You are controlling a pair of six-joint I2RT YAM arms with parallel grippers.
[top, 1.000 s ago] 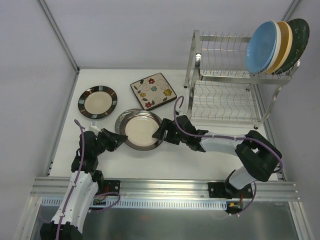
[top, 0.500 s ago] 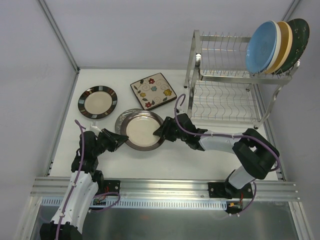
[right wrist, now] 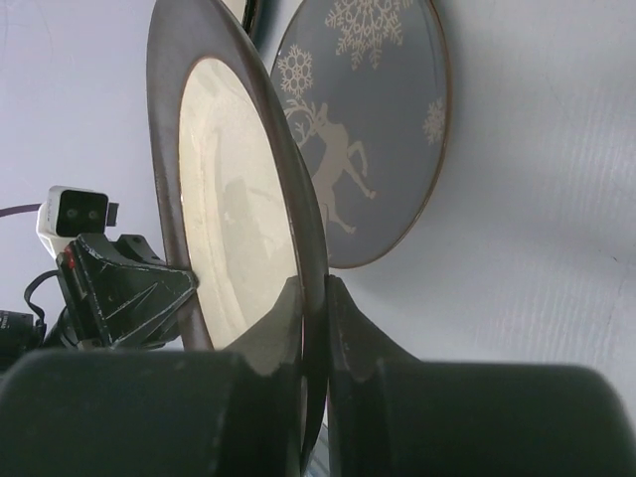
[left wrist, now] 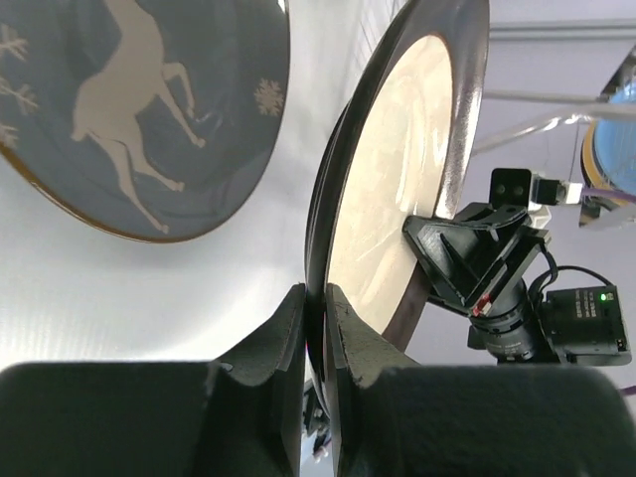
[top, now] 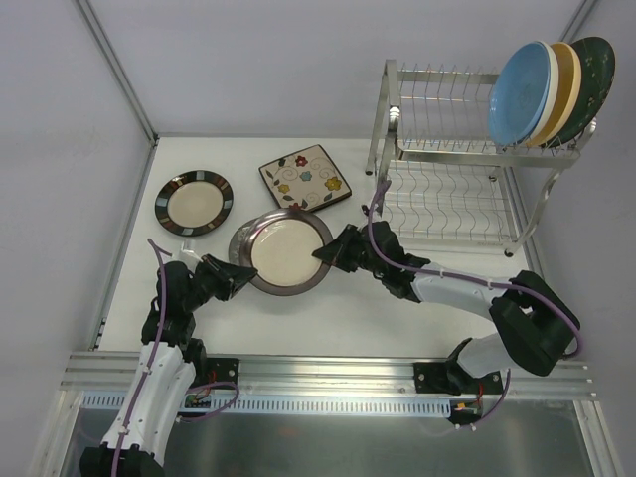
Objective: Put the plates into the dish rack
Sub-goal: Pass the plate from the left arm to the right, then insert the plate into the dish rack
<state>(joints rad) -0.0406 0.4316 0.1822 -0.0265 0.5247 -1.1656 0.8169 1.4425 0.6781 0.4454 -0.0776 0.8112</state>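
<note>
1. My L gripper point(top: 240, 278) is pinching the left rim of the brown-rimmed plate point(top: 286, 252). My R gripper point(top: 321, 255) is clamped on its right rim.
2. Plate is tilted, raised over the deer plate point(left wrist: 129, 109), btwn both arms.
3. Dish rack point(top: 447, 159) lies far-right of plate. R arm is nearer, so R should carry.

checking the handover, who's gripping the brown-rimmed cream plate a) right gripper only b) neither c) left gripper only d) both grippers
d, the left gripper and the right gripper each pinch an opposite edge of the brown-rimmed plate.
</note>
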